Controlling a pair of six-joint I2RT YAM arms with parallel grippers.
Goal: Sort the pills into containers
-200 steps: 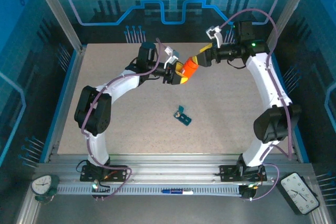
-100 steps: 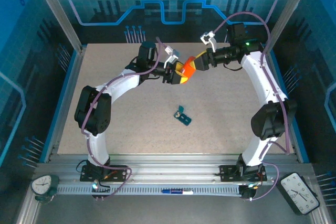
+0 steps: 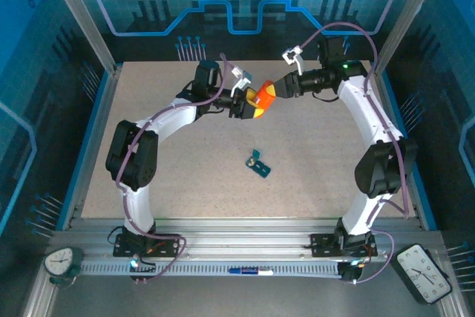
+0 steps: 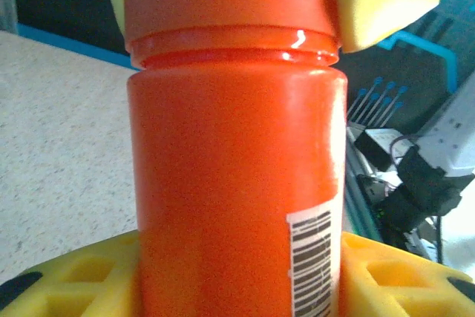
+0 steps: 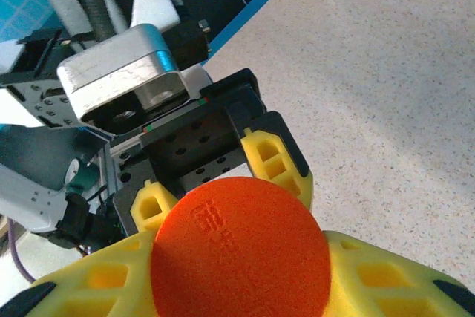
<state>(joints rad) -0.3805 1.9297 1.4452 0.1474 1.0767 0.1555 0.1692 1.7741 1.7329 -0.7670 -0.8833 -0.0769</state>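
- The left gripper (image 3: 249,109) is closed part-way around the body of the orange bottle (image 4: 237,183). It holds the bottle in the air over the 12 o'clock part of the table (image 3: 171,183).
- The right gripper (image 3: 272,92) comes in from the bottle's 2 o'clock. Its yellow fingers (image 5: 371,276) press on both sides of the orange cap (image 5: 241,254).
- The pill box (image 3: 257,163) lies flat near the table's middle, at about 6 o'clock from the bottle and well apart from it. No pills are visible.
- The cap is round and smooth, so the right fingers may slip when they turn it, leaving it closed.
- The twist may instead spin the whole bottle inside the left fingers, which grip a slick wall. That could loosen the hold, and the bottle could fall.
- From above, the bottle looks tilted rather than upright. Once the cap comes off, pills may spill onto the table, far from the pill box.
- Whether the cap needs a push before turning, I cannot tell. If it does, turning alone may fail.
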